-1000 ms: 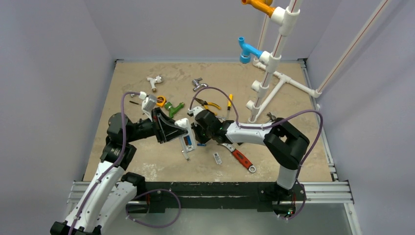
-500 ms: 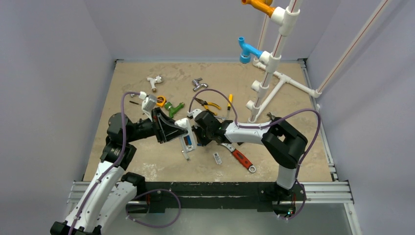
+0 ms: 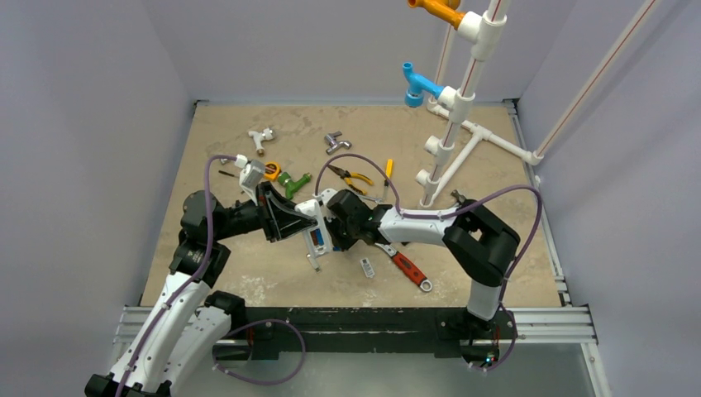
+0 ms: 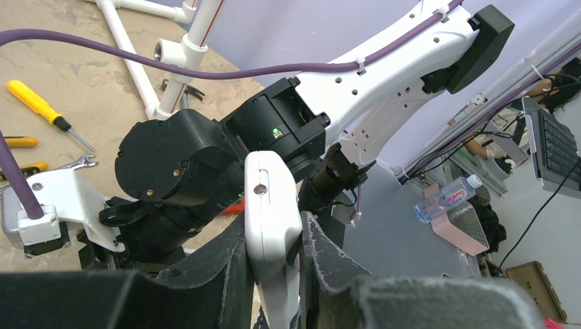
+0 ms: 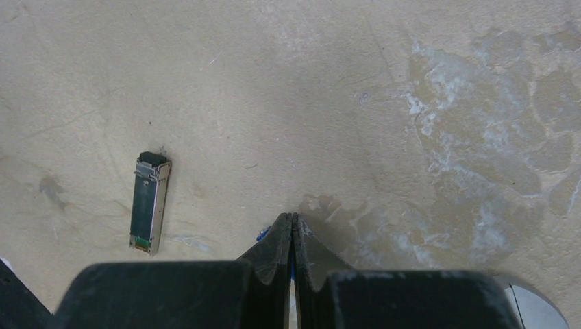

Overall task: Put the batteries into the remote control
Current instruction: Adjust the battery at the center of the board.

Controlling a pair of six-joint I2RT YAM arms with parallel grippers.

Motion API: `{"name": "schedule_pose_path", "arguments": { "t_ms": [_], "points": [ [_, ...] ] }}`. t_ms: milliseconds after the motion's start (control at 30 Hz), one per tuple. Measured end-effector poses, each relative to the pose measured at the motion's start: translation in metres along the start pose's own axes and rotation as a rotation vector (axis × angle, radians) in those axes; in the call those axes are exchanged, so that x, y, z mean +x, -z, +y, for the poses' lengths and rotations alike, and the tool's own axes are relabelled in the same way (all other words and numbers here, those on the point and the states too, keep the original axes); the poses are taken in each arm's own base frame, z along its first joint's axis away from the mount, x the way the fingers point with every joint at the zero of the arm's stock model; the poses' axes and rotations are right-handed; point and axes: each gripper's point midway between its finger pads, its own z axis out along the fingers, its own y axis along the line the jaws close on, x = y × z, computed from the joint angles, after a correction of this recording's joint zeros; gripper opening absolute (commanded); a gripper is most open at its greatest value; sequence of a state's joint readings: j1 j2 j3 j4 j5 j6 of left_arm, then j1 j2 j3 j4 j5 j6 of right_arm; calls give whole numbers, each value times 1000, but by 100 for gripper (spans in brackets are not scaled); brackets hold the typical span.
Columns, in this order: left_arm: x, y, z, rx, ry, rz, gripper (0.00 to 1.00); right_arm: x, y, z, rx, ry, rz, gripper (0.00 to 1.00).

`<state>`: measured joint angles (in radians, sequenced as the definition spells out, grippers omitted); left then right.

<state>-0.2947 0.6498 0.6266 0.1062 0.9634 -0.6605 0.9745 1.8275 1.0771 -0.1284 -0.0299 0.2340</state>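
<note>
My left gripper (image 3: 302,223) is shut on the white remote control (image 3: 317,230) and holds it tilted above the table, battery recess facing up. In the left wrist view the remote (image 4: 269,199) is clamped edge-on between the fingers of my left gripper (image 4: 272,229). A blue battery (image 3: 317,239) shows in the recess. My right gripper (image 3: 331,235) is shut and sits low at the table, below the remote. In the right wrist view my right gripper (image 5: 292,216) points down at the table, and a blue sliver (image 5: 262,234) peeks out beside its left finger.
A small silvery metal piece (image 5: 149,203) lies on the table, also in the top view (image 3: 366,267). A red-handled wrench (image 3: 407,269) lies to its right. Pliers (image 3: 354,176), a yellow screwdriver (image 3: 388,171), a green fitting (image 3: 293,183) and a white pipe frame (image 3: 450,141) stand farther back.
My right gripper has shifted slightly toward the front of the table. The left gripper and the remote have stayed in place.
</note>
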Motion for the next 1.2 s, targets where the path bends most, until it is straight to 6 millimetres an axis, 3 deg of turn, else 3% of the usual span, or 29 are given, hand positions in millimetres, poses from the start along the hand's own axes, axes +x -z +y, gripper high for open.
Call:
{"name": "schedule_pose_path", "arguments": {
  "t_ms": [733, 900, 1067, 1100, 1200],
  "points": [
    [0, 0, 0, -1, 0, -1, 0, 28, 17, 15, -119, 94, 95, 1],
    [0, 0, 0, -2, 0, -2, 0, 31, 34, 2, -38, 64, 54, 12],
    [0, 0, 1, -3, 0, -2, 0, 7, 68, 9, -69, 46, -85, 25],
    [0, 0, 1, -3, 0, -2, 0, 3, 75, 12, -82, 44, -112, 25],
    [-1, 0, 1, -4, 0, -3, 0, 0, 86, 18, -116, 32, -148, 7]
  ]
}}
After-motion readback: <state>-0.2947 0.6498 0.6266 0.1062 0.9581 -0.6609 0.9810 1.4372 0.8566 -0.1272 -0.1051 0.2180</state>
